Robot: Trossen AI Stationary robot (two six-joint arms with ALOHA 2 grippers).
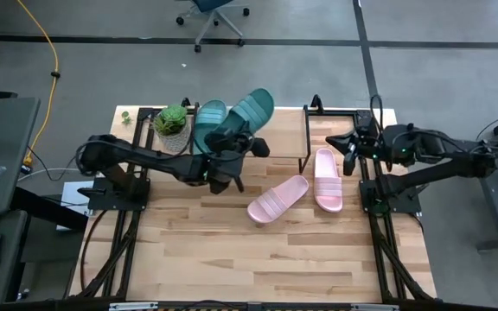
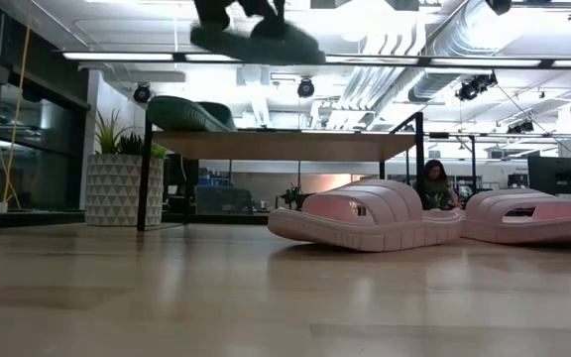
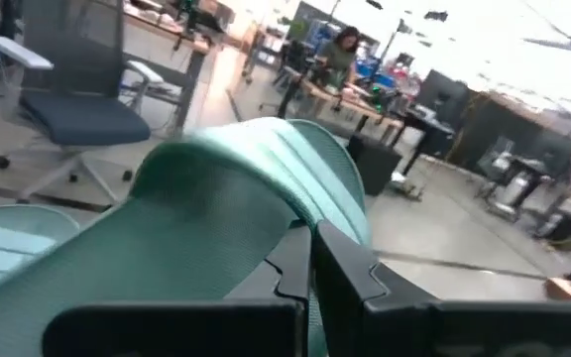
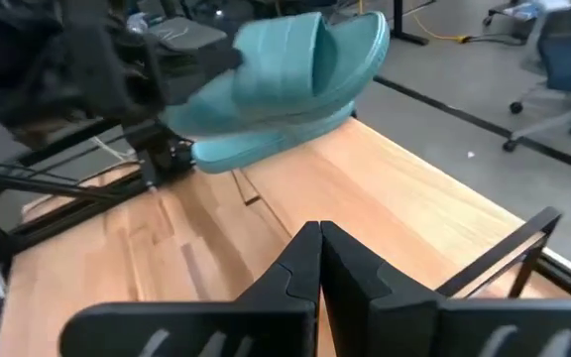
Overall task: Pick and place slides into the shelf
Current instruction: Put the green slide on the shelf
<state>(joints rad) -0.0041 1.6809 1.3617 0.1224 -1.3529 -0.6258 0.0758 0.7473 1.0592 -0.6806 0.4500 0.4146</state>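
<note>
My left gripper (image 1: 230, 157) is shut on a dark teal slide (image 1: 251, 115) and holds it in the air above the shelf (image 2: 285, 146); in the low view this slide (image 2: 258, 40) shows at the top. A second teal slide (image 1: 207, 121) lies sole down on the shelf's plank. Two pink slides (image 1: 277, 199) (image 1: 327, 177) rest on their soles on the table, right of centre. My right gripper (image 1: 350, 157) hangs shut and empty over the table's right side. My left gripper pinches the teal slide between its two fingers (image 3: 317, 273) at the side edge by the ribbed strap (image 3: 256, 188), with the heel end nearest the arm. The fingers come in about level, from the table's left. The slide juts away toward the far edge, lifted clear of the shelf (image 4: 365, 198).
A potted plant (image 1: 172, 121) stands at the shelf's left end, close to the teal slide lying there. The shelf's black end frame (image 1: 304, 138) stands beside the pink slides. Bare tabletop (image 1: 232, 259) stretches along the near side.
</note>
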